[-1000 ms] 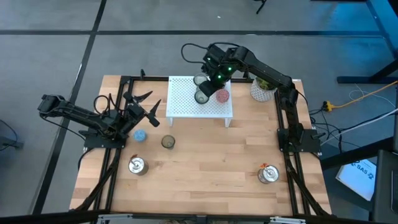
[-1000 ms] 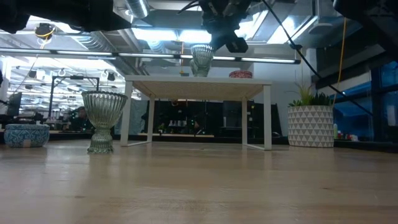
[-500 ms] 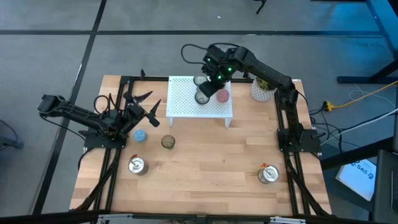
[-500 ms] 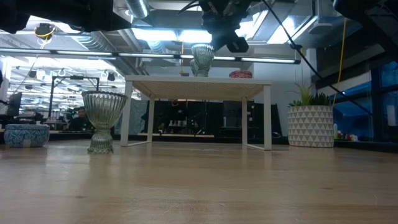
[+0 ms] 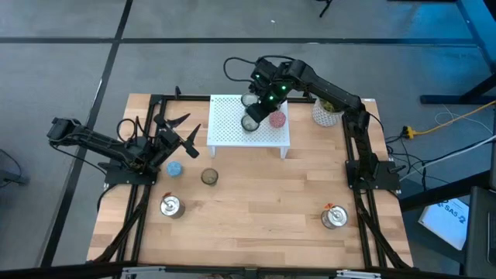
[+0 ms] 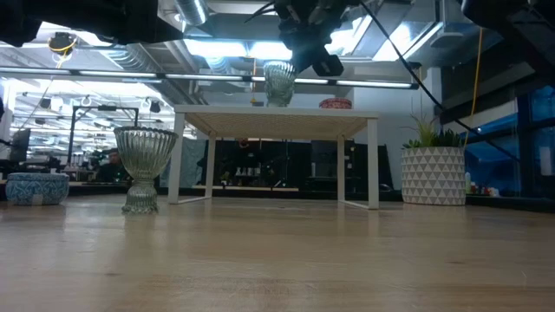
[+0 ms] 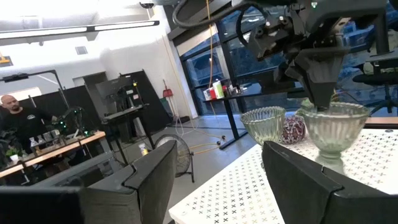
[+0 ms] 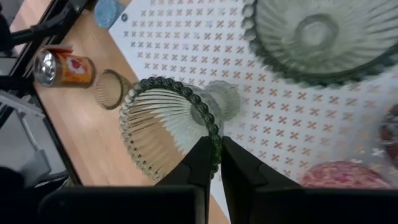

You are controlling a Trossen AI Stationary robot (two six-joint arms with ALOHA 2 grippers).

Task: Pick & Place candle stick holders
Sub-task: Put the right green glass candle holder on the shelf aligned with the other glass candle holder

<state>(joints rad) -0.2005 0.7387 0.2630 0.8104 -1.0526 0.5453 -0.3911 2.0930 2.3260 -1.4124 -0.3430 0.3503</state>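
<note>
Right pincer (image 5: 260, 110) hangs over the white perforated rack (image 5: 232, 128) at the far edge of the worktop (image 5: 256, 217), its fingers (image 8: 200, 163) pinched on the beaded rim of a ribbed olive-clear glass cup (image 8: 168, 127). That cup tilts from the fingertips with its foot just above the rack's top, not resting on it as far as the low view shows. Close beside it on the rack stand a second clear glass cup (image 8: 314, 34) and a pink cup (image 5: 277, 119). A white pot with a green plant (image 5: 327, 112) sits near the far right corner.

Left pincer (image 5: 180, 133) waits by the left edge, well apart from the rack, its fingers (image 7: 311, 180) spread moderately wide and holding nothing. Just beside it lies the blue cup (image 5: 175, 167), and a third olive glass cup (image 5: 209, 177) stands a little nearer the middle. One silver-topped drink can (image 5: 170, 205) sits toward the near left corner, another (image 5: 334, 217) toward the near right corner.
</note>
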